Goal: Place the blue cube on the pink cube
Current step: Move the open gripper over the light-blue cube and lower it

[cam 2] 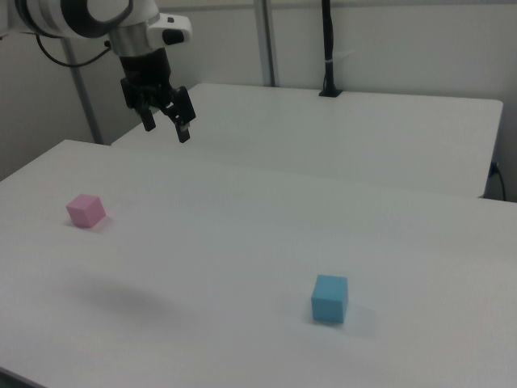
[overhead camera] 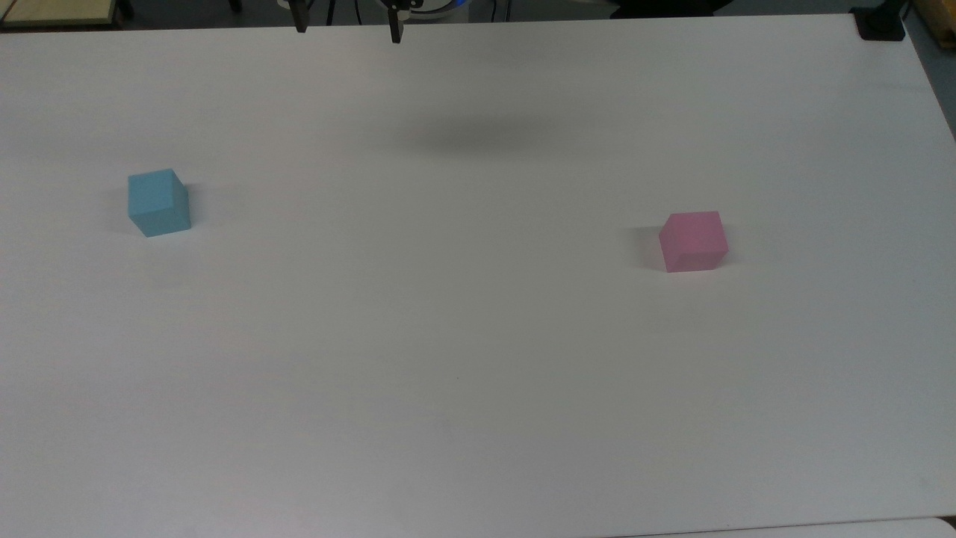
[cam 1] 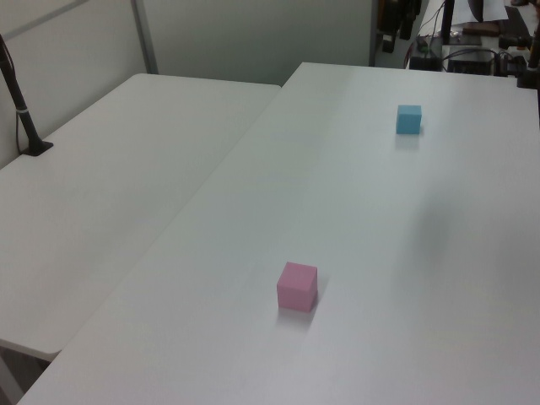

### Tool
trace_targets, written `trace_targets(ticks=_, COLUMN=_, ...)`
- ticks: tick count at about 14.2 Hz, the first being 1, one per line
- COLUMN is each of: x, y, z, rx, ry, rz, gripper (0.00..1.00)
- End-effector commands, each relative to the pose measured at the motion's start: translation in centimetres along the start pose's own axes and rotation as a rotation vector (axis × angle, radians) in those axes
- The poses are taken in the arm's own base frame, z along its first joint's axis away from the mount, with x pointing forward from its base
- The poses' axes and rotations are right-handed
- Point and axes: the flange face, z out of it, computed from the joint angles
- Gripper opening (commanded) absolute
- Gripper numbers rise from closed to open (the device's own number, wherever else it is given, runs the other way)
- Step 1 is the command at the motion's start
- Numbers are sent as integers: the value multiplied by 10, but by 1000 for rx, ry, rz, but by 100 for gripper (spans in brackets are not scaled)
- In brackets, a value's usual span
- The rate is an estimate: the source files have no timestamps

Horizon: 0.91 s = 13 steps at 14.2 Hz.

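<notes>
The blue cube rests on the white table at the top view's left; I also see the blue cube far back in the left view and the blue cube near the front in the right view. The pink cube sits alone at the top view's right, and the pink cube and pink cube stand free as well. My gripper hangs high above the table, open and holding nothing, far from both cubes. Its fingertips poke in at the top view's upper edge.
A second white table adjoins the first on the left view's left, with a black pole clamped to it. Cables and equipment sit past the far end. A dark clamp sits at the top view's upper right corner.
</notes>
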Motion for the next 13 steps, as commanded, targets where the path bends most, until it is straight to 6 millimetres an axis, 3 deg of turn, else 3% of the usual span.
trace_targets(ticks=1, x=-4, y=-7, z=2, rx=-35, ry=-13, rz=-9, gripper=100)
trace_targets(ticks=13, x=-1, y=-20, z=14, rx=-72, ry=-34, rz=-49, gripper=100)
